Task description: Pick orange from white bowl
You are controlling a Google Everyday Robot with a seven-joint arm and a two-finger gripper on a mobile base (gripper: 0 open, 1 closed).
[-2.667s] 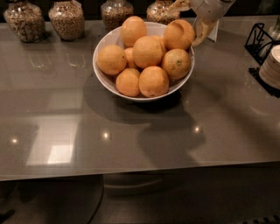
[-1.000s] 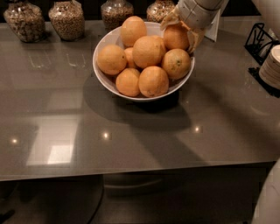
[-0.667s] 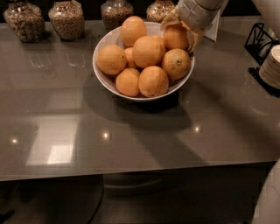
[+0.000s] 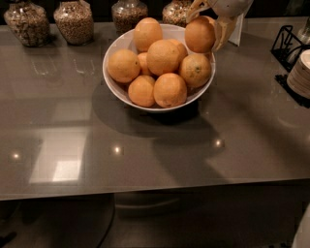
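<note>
A wide white bowl stands on the grey table at the back centre, holding several oranges. My gripper reaches in from the top right, above the bowl's far right rim. It is shut on a large, smooth, bright orange, with one tan finger at its upper left and the other on its right side. The held orange sits just above the pile, close to a speckled orange below it. Whether they touch I cannot tell.
Several glass jars of grain line the table's back edge. A black wire rack and a stack of plates stand at the right edge. A white card is behind the gripper. The table's front edge runs across below.
The gripper went from beside the orange to closed around it. Over the last second the orange has moved slightly to the right with the gripper.
</note>
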